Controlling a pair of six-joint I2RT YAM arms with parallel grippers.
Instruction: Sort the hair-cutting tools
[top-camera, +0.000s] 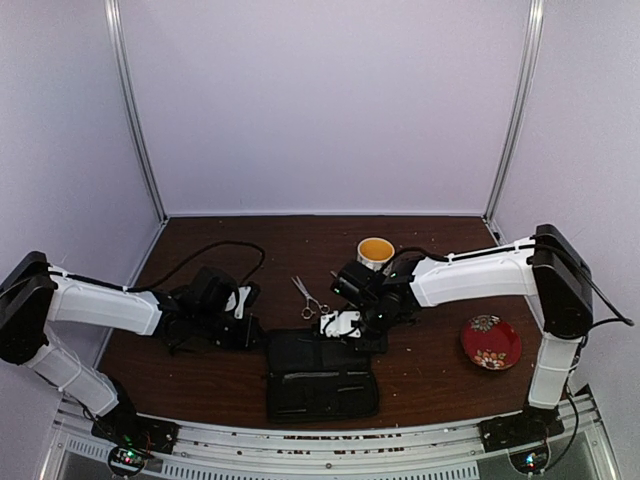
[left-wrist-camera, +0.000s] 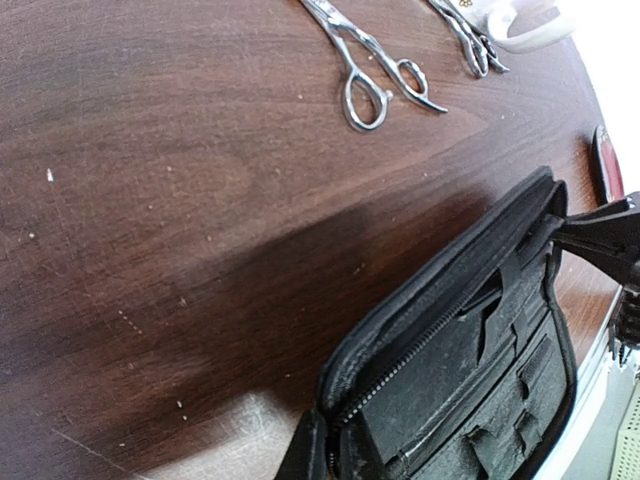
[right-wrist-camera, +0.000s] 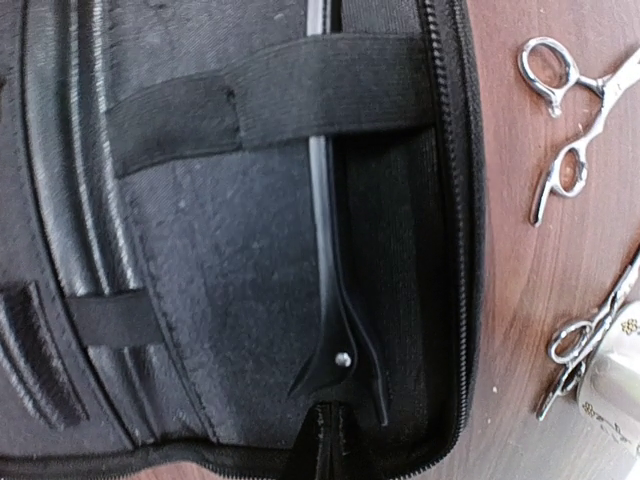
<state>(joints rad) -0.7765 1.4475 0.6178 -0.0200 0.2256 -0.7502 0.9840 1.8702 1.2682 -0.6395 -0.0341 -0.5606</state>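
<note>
Top external: right gripper (top-camera: 345, 325) hung over the far edge of the open black fabric zip case (top-camera: 320, 375), left gripper (top-camera: 252, 328) at its left edge. Left wrist: left jaws were pinched together on the case rim (apparently). Two small silver ring-handled metal scissors (left-wrist-camera: 375, 75) lay beyond, the second pair (left-wrist-camera: 470, 40) farther. Right wrist: one thin black stick-like clip (right-wrist-camera: 330, 250) ran lengthwise from the closed right jaws, tucked under a black elastic strap (right-wrist-camera: 270, 110).

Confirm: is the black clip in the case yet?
In. The black clip lies inside the open case, threaded under its elastic strap.
</note>
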